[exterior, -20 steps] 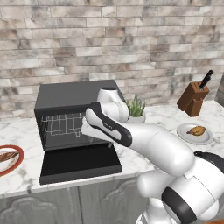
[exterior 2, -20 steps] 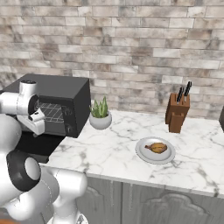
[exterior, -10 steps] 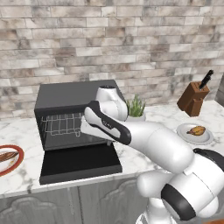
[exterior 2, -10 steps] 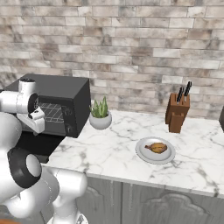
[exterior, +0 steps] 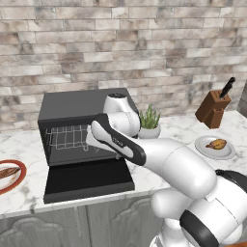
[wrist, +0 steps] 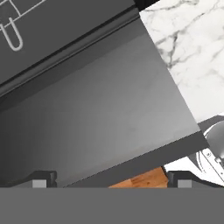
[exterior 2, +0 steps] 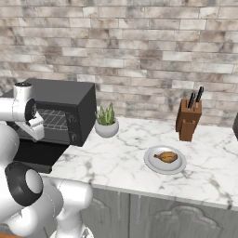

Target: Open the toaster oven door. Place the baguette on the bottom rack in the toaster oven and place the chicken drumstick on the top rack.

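Matte black boxy toaster oven [exterior: 82, 108], flat black door [exterior: 89, 179] folded down flat. Two-finger gripper [wrist: 109, 179] spread wide, empty, above door. Stubby golden-brown chicken drumstick [exterior: 216, 144] on plate at 3 o'clock.

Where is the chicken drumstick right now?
The chicken drumstick lies on a grey plate on the marble counter, in front of the knife block and well to the right of the toaster oven; the left base view shows it at far right.

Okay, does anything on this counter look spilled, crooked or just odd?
Nothing stands out. The toaster oven door lies flat open, the chicken drumstick sits on its plate, and the baguette on its own.
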Robot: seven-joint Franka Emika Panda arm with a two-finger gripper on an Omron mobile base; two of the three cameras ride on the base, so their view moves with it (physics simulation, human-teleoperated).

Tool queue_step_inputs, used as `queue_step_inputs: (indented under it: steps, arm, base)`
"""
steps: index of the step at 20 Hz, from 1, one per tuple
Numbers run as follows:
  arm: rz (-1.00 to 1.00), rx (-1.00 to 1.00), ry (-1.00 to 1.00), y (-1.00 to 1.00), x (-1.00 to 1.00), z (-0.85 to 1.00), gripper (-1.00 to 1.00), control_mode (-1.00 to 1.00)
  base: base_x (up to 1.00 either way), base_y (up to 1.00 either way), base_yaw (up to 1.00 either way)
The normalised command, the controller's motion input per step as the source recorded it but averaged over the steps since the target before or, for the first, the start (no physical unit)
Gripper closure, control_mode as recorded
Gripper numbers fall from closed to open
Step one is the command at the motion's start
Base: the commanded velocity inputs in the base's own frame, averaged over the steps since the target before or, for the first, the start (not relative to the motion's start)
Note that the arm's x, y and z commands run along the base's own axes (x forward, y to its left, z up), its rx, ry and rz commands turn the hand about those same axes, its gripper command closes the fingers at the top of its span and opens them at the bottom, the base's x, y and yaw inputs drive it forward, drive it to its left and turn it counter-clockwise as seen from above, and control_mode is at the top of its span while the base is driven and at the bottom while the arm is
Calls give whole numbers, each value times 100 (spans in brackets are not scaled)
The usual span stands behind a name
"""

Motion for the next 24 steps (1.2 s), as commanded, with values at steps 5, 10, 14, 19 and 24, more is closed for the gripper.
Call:
queue_step_inputs:
  steps: [5, 10, 14, 19, 24]
  arm:
    - [0, -1, -3, 11, 1, 6, -100, -100]
    - [8, -22, -14, 11, 0, 2, -100, -100]
    - [12, -34, -31, 12, -2, 0, -100, -100]
    - [8, -29, -31, 15, 0, 7, -100, -100]
    - [3, -10, -35, 4, 0, 9, -100, -100]
  base:
    - [0, 0, 0]
    - [0, 0, 0]
    - [0, 0, 0]
    - [0, 0, 0]
    - [0, 0, 0]
